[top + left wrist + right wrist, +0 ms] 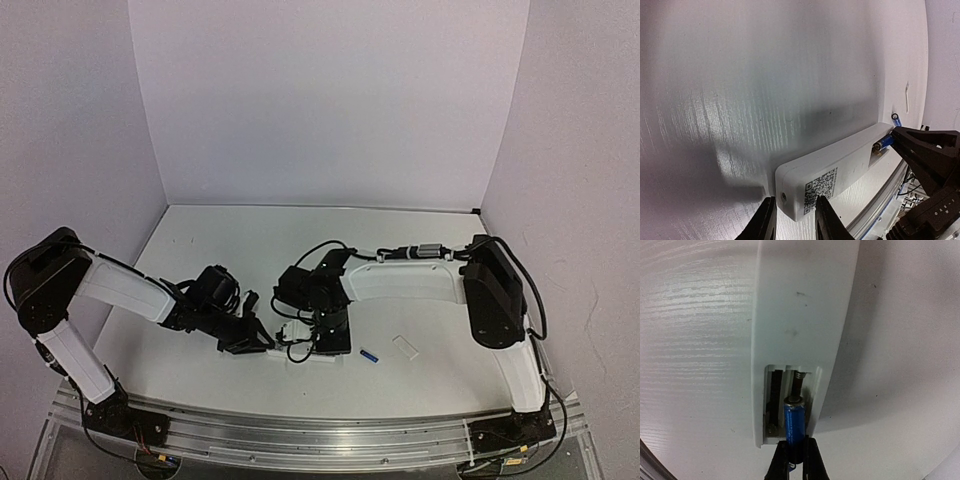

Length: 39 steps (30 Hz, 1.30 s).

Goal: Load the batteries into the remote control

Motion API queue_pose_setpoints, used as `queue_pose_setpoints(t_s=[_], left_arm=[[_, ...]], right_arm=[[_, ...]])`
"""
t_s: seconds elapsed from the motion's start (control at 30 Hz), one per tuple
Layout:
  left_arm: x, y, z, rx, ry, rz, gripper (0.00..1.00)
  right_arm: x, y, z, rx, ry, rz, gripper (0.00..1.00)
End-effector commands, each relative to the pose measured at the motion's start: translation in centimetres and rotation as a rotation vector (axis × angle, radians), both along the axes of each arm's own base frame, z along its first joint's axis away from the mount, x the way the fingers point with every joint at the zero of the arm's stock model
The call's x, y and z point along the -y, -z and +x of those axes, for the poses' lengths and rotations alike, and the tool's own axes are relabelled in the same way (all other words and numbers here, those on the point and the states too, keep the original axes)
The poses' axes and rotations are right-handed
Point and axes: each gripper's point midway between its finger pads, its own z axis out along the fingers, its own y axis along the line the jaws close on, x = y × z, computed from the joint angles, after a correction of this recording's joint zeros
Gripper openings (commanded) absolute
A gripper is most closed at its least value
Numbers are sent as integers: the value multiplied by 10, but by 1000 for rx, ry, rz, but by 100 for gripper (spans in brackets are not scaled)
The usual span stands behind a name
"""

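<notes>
The remote control [802,305] is smooth white plastic with a matt finish, and a bare metal spring [799,375] shows in its open bay. The battery [794,420] has a glossy blue wrap and a silvery metal end, and the right gripper [795,452] looks like matt black plastic. The table [765,75] is white, with a fine wood-grain texture and a soft sheen.

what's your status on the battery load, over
Left pincer clamps end of remote control. Right pincer holds one battery, tipped into open bay, not seated. Second battery and cover loose on table, nothing blocking.
</notes>
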Motion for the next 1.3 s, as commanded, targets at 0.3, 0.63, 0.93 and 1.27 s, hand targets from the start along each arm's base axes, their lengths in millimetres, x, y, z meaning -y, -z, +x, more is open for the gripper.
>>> queue_pose_setpoints(t_s=[0.3,0.63,0.93,1.27], left_arm=[[2,2,-4,-2,6,-19,24],[3,6,-6,-7,12,-19,19],[5,8,-7,-13,15,-18,17],[8,8,-7,-15,19,-22,16]], right_arm=[[-4,3,1,30,51,-43,0],[-7,6,5,57,105,-50,0],[-12,10,4,50,157,-44,0],[-20,15,4,33,202,-23,0]])
